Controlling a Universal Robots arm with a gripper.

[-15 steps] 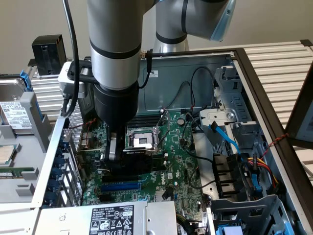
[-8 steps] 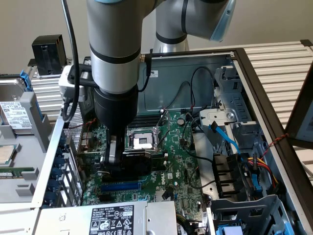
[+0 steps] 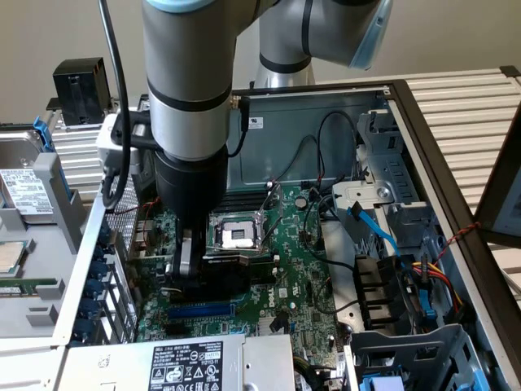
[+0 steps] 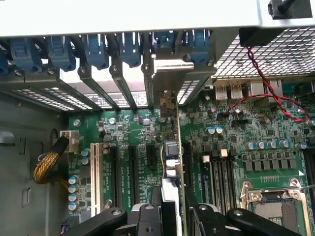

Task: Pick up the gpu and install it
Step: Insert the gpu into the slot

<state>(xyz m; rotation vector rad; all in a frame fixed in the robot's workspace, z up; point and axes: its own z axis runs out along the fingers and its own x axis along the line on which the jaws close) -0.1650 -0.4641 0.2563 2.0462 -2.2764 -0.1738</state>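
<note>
My gripper (image 3: pixel 186 275) is lowered inside the open computer case, over the green motherboard (image 3: pixel 303 269). It is shut on the gpu (image 3: pixel 236 269), which shows as a dark card standing just above the blue slot (image 3: pixel 199 309). In the wrist view the gpu (image 4: pixel 173 147) runs edge-on away from my gripper (image 4: pixel 172 215), one black finger on each side. Its silver end bracket (image 4: pixel 170 73) reaches the row of rear slot covers. It stands upright over the motherboard (image 4: pixel 246 142) slots; whether it sits in one I cannot tell.
The CPU socket (image 3: pixel 236 232) lies just beyond the card. A power supply (image 3: pixel 212 366) borders the front, and a drive cage with blue and orange cables (image 3: pixel 391 277) is at the exterior view's right. Blue slot clips (image 4: pixel 93 49) and a red-black twisted wire (image 4: pixel 266 93) line the rear wall.
</note>
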